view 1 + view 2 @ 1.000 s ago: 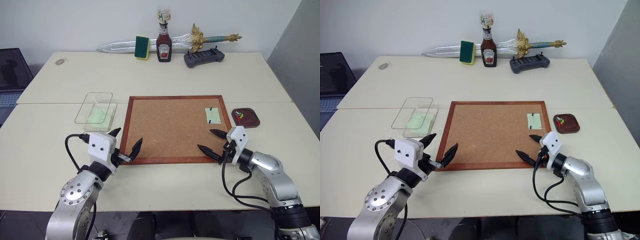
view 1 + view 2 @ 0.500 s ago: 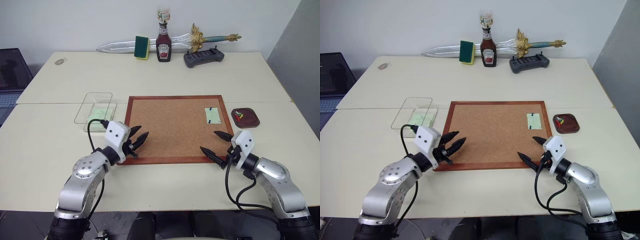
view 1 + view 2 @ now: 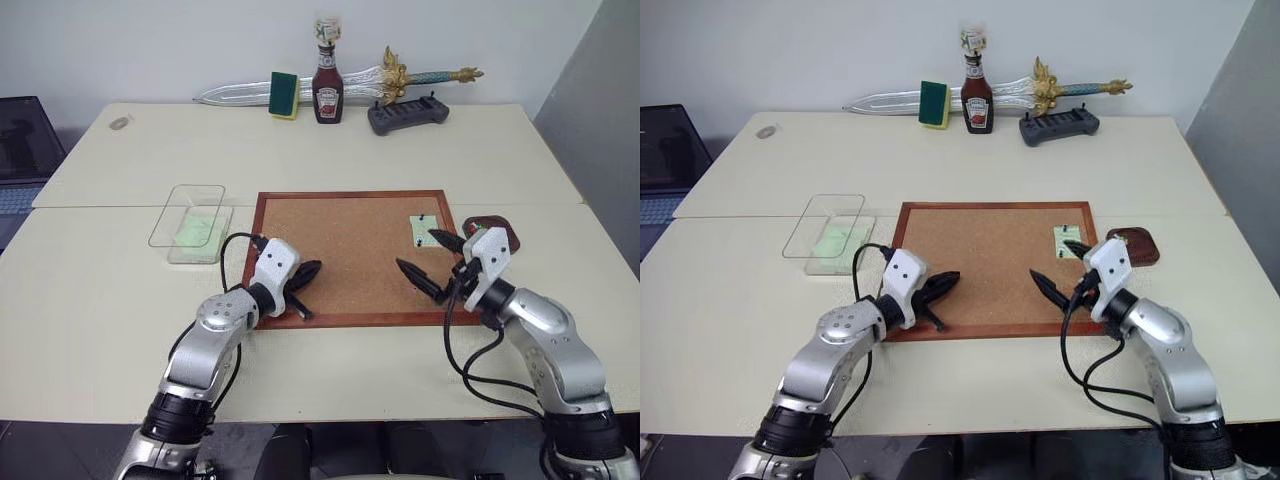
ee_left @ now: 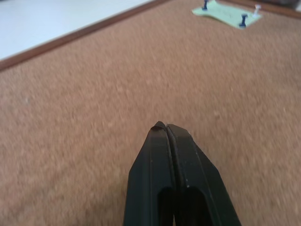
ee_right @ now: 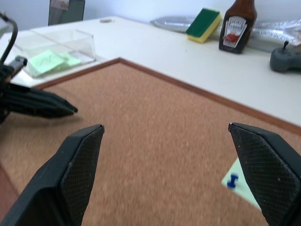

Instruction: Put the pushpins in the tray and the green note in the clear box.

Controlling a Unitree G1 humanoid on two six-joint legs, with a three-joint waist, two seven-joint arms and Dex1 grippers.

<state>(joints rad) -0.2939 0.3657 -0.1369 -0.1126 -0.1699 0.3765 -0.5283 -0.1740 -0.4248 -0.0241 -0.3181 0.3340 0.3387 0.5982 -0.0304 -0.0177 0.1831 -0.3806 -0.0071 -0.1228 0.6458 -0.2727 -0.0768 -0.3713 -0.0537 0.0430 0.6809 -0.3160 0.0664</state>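
Note:
The green note (image 3: 424, 231) lies pinned on the corkboard's far right part. Dark blue pushpins (image 4: 243, 19) stand in it; one pushpin (image 5: 232, 180) shows between my right fingers. My right gripper (image 3: 416, 250) hovers open just in front of the note, holding nothing. Behind it, partly hidden, sits the brown tray (image 3: 1137, 246). My left gripper (image 3: 314, 267) is shut and empty, low over the board's near left corner, fingers pressed together (image 4: 164, 127). The clear box (image 3: 188, 214) stands left of the board with pale green slips inside.
The wood-framed corkboard (image 3: 340, 250) fills the table's middle. Along the back edge are a green-yellow sponge (image 3: 284, 94), a ketchup bottle (image 3: 327, 86), a toy sword (image 3: 400, 78) and a dark game controller (image 3: 407, 115). A laptop (image 3: 22, 150) sits far left.
My left gripper closed and moved forward and right onto the board's near left corner. My right gripper rose toward the note, staying open.

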